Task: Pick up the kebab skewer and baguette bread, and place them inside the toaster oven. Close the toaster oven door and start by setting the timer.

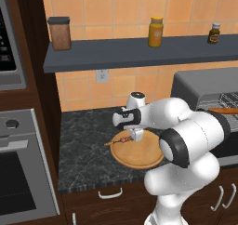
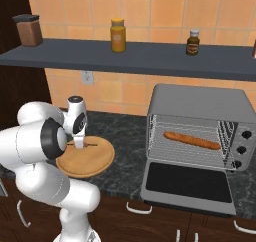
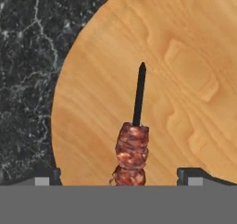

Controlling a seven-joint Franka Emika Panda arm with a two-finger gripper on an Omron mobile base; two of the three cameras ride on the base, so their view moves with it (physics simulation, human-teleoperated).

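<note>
Orange-brown baguette bread [image 2: 192, 140] shows fully from right, perhaps half from left.

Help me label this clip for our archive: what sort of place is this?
A rendered home kitchen, most likely: a toaster oven on a dark stone counter, a tiled wall, and a shelf with jars.

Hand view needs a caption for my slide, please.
Open end effector poised over the kebab skewer on the round wooden board.
</note>
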